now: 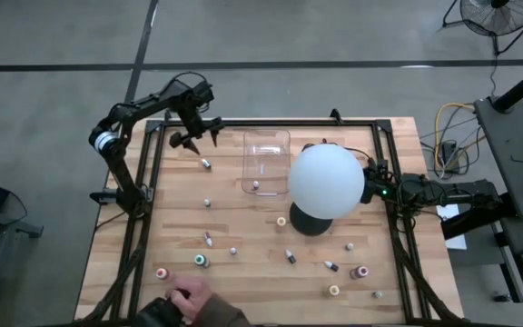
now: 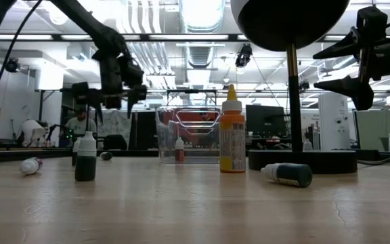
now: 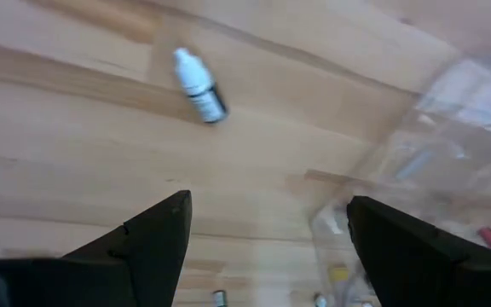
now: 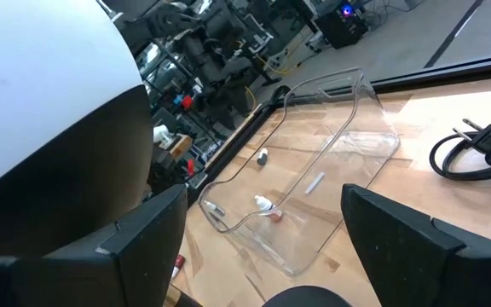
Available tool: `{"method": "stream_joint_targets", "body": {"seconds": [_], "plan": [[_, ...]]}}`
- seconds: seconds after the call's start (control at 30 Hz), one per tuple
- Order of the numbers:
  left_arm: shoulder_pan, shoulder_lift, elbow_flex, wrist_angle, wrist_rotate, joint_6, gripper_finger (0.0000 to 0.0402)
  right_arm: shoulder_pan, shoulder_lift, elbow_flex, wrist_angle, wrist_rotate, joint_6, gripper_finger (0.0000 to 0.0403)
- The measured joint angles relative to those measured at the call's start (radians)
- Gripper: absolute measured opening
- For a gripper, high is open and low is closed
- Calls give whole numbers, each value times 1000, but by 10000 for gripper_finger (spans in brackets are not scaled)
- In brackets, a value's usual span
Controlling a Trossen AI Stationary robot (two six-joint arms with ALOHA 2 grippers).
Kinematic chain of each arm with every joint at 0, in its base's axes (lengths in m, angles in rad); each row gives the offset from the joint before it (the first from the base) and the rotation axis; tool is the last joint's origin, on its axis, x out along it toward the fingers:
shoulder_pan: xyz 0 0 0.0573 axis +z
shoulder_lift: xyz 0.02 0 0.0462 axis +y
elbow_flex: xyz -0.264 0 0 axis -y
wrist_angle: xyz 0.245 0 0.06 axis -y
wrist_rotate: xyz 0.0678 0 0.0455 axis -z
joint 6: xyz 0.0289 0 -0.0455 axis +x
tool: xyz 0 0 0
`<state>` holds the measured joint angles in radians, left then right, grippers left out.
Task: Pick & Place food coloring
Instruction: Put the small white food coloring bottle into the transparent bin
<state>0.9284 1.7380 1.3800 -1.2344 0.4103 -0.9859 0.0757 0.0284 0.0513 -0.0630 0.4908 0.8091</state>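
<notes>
L gripper (image 3: 267, 247) open, vial (image 3: 199, 85) ahead of jaws: center, drop straight, then close. R gripper (image 4: 258, 247) open, waiting.

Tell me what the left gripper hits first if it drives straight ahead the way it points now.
Probably bare table. The open left gripper points down at wood between the lying bottle and the clear tray; depth is unclear.
</notes>
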Motion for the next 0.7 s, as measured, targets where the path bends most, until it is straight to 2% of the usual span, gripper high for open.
{"method": "stream_joint_targets", "body": {"seconds": [0.37,0.57,0.7], "plan": [[59,0,-142,84,71,27,284,0,0,0,0,0,0,302],[75,23,-151,120,87,38,284,0,0,0,0,0,0,302],[83,57,-150,139,164,44,284,0,0,0,0,0,0,302]]}}
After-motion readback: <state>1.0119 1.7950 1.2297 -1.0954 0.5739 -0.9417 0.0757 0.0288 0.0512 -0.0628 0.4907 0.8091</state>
